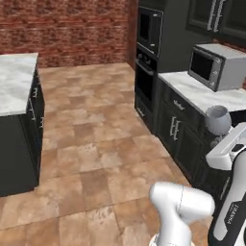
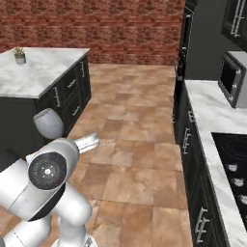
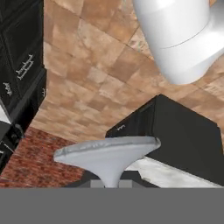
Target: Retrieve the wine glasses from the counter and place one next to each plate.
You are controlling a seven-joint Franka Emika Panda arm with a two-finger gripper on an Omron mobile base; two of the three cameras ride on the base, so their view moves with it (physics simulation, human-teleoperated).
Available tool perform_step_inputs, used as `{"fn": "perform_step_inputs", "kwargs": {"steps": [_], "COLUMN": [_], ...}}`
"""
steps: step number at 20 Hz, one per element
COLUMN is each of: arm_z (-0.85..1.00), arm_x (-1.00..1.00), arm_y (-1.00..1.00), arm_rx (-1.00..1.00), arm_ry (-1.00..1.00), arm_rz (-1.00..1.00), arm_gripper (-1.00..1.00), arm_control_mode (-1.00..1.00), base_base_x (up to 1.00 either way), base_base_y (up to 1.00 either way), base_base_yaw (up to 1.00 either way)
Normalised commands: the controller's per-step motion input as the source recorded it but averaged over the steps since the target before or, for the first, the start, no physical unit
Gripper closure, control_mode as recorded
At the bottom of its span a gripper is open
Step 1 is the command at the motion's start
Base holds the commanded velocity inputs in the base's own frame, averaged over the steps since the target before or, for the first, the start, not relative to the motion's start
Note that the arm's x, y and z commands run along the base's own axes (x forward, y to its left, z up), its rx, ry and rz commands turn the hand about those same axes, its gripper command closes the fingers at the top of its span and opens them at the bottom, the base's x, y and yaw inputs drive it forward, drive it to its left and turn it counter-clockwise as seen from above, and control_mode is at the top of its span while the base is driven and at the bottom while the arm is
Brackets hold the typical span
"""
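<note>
A clear bluish-grey wine glass (image 1: 217,119) hangs in the air over the floor, in front of the black cabinets. My gripper (image 1: 217,138) is shut on it just below the rounded bowl. From the right base the same glass (image 2: 48,123) shows above my arm's wrist. In the hand view a flared grey part of the glass (image 3: 107,153) rises right above my fingertips. The counter (image 2: 212,125) with its black cooktop (image 2: 236,159) runs along the right. The plates are out of view.
A grey microwave (image 1: 214,67) sits on the marble top (image 1: 192,91) beside a tall black oven column (image 1: 149,57). A marble island (image 2: 43,72) with a small potted plant (image 2: 19,54) stands to the left. Brown tiled floor (image 2: 130,140) lies between them.
</note>
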Motion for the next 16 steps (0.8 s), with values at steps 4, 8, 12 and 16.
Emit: {"fn": "perform_step_inputs", "kwargs": {"steps": [4, 8, 12, 16], "arm_z": [0.00, 0.00, 0.00, 0.00], "arm_x": [0.00, 0.00, 0.00, 0.00], "arm_y": [0.00, 0.00, 0.00, 0.00], "arm_rx": [0.00, 0.00, 0.00, 0.00], "arm_ry": [0.00, 0.00, 0.00, 0.00], "arm_rz": [0.00, 0.00, 0.00, 0.00], "arm_gripper": [1.00, 1.00, 1.00, 1.00], "arm_control_mode": [1.00, 1.00, 1.00, 1.00], "base_base_x": [0.17, 0.50, 0.46, 0.28], "base_base_y": [0.56, 1.00, 1.00, 1.00], "base_base_yaw": [0.77, 0.43, 0.43, 0.58]}}
